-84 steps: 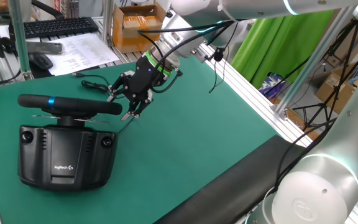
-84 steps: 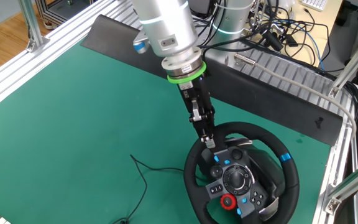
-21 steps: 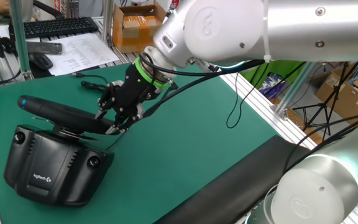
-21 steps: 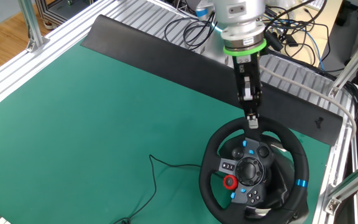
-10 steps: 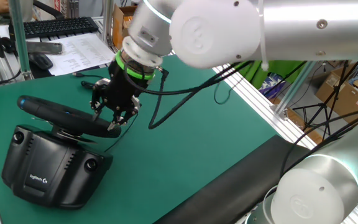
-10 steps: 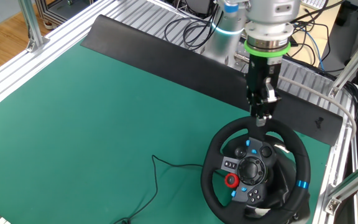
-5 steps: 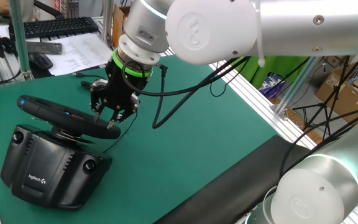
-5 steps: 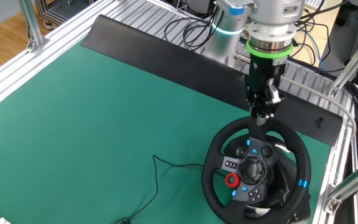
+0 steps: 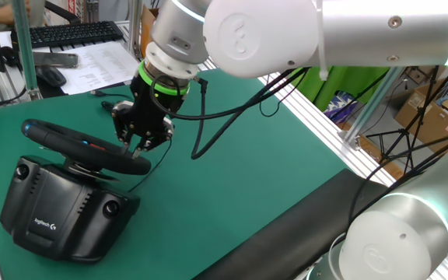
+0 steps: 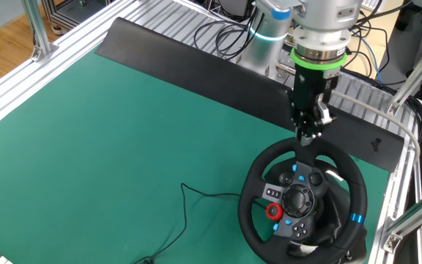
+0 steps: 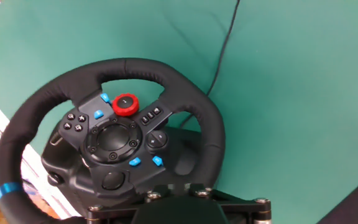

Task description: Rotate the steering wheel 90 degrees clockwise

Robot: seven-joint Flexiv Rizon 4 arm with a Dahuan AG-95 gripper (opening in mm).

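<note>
The steering wheel is a black round rim on a boxy black Logitech base. In the other fixed view the wheel has its blue stripe at the lower right and a red button left of the hub. My gripper hangs just over the far top of the rim, its fingers slightly apart and holding nothing. It also shows in the other fixed view. The hand view looks down on the wheel, and only the hand's black body shows at the bottom edge.
A thin black cable lies on the green mat left of the wheel. A keyboard, mouse and papers lie at the back. Aluminium frame rails and a black strip border the mat near the wheel.
Since the first frames the blue stripe has gone from upper right to lower right and the base has shifted. In the last second my gripper has stayed almost still at the rim.
</note>
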